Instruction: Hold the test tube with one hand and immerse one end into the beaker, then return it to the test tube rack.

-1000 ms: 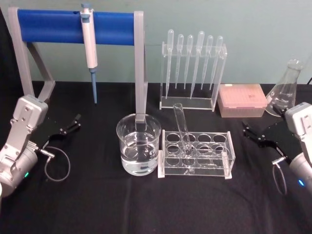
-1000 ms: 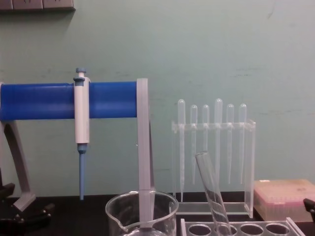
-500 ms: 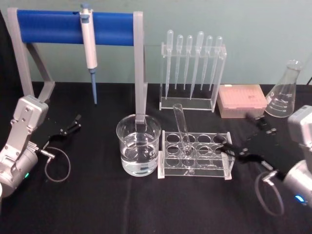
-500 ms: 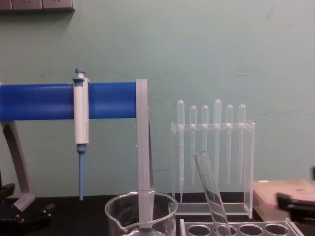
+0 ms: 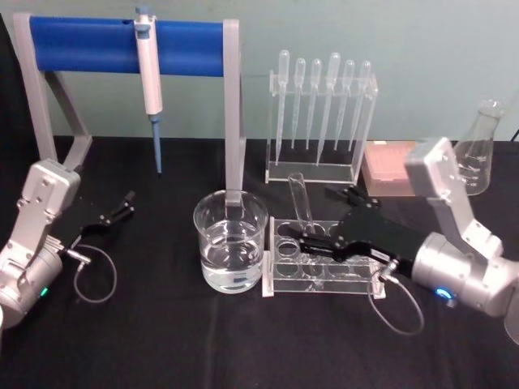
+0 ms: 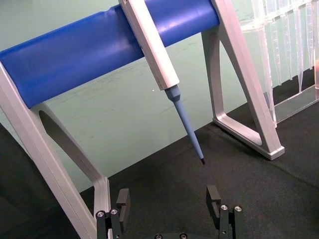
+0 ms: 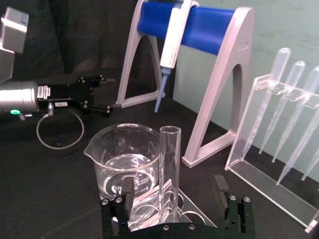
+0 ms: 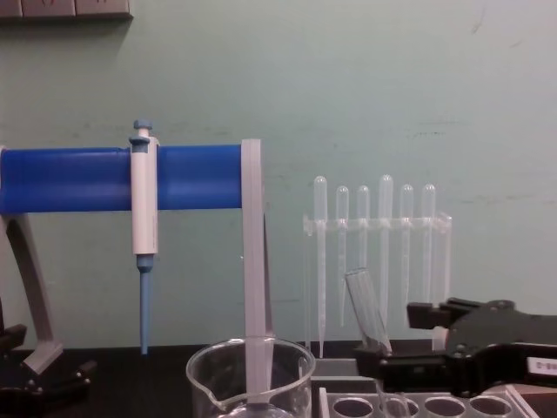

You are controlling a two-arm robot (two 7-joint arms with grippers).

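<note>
Both hands were spread: right hand point(image 5: 315, 216) around the tilted test tube point(image 5: 302, 207) in the rack point(image 5: 280, 284), left hand point(image 5: 116, 208) parked.

Clear test tube point(image 5: 301, 203), clear beaker point(image 5: 212, 243), black right claw point(image 5: 315, 216).

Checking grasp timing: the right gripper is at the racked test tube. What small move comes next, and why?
Probably shut the right gripper: its open fingers flank the test tube, which leans in the rack, not yet gripped. The left gripper sits open at the far left.
</note>
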